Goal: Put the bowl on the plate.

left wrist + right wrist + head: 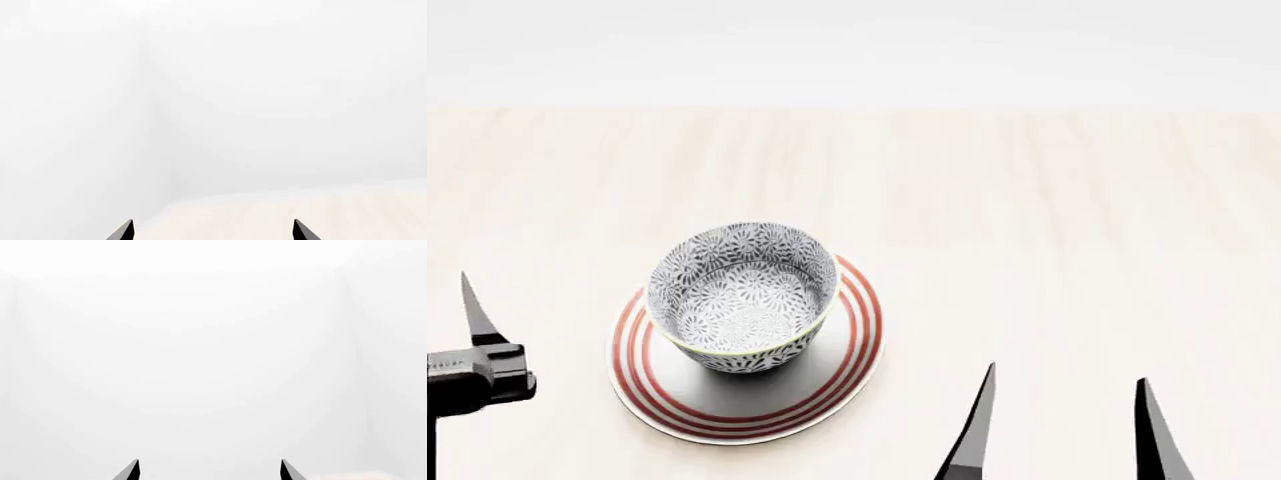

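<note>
The deep grey-blue floral ceramic bowl (742, 297) sits upright on the red-ringed white ceramic plate (851, 345), both pincers spread wide and empty, so a careless left pincer (474, 330) swing could knock it off.

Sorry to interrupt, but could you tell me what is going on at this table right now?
A simulated two-arm robot has been given the job of putting a bowl on a plate, and that looks done. The patterned bowl sits upright on the red-ringed plate, toward its far side, on the pale wooden table. Nothing is being held: the right gripper is open and clear of the dishes, and the left gripper is open too.
</note>
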Robot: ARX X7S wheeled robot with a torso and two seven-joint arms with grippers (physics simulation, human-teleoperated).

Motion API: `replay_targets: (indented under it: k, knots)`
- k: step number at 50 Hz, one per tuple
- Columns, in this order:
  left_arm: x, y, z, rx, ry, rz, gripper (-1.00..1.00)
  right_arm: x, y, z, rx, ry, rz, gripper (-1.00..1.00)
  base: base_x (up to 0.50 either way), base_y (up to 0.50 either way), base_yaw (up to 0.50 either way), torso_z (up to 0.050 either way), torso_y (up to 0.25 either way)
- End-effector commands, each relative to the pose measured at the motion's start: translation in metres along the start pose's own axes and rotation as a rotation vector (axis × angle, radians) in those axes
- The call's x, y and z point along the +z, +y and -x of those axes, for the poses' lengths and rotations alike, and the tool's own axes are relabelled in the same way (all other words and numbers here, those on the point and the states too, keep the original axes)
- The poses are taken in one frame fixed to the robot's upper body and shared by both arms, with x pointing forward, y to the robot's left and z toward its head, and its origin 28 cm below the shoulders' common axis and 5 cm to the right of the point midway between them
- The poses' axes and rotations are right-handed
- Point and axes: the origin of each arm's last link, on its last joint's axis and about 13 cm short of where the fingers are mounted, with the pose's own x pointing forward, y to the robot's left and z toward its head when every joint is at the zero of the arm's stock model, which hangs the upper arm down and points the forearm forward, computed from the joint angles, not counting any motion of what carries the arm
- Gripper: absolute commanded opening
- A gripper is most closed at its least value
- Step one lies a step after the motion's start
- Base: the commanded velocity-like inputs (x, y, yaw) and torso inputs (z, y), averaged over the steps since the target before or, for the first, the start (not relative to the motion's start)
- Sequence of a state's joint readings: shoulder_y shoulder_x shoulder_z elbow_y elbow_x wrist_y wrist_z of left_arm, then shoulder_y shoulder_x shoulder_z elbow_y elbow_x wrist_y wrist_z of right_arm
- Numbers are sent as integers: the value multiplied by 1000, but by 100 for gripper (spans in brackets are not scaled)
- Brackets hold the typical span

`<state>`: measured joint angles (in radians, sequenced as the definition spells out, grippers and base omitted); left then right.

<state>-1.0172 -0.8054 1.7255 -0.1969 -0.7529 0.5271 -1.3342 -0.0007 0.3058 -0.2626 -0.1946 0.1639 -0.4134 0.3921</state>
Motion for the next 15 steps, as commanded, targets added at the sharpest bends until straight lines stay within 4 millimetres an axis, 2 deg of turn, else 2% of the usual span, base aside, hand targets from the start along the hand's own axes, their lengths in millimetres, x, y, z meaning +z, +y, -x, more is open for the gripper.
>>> replay_targets:
  k: [1, 9, 14, 15]
  knots:
    - [-16, 10, 55, 47, -166, 62, 100, -7, 1, 2, 14, 8, 32, 100, 0, 0, 0, 0, 0]
    - [-15, 8, 76, 59, -285, 79, 100, -17, -8, 6, -3, -13, 72, 100, 0, 0, 0, 0, 0]
    - [-17, 7, 81, 60, -372, 63, 100, -24, -13, 9, -23, -34, 87, 100, 0, 0, 0, 0, 0]
    - [-16, 7, 81, 57, -385, 60, -100, -24, -13, 9, -23, -38, 88, 100, 0, 0, 0, 0, 0]
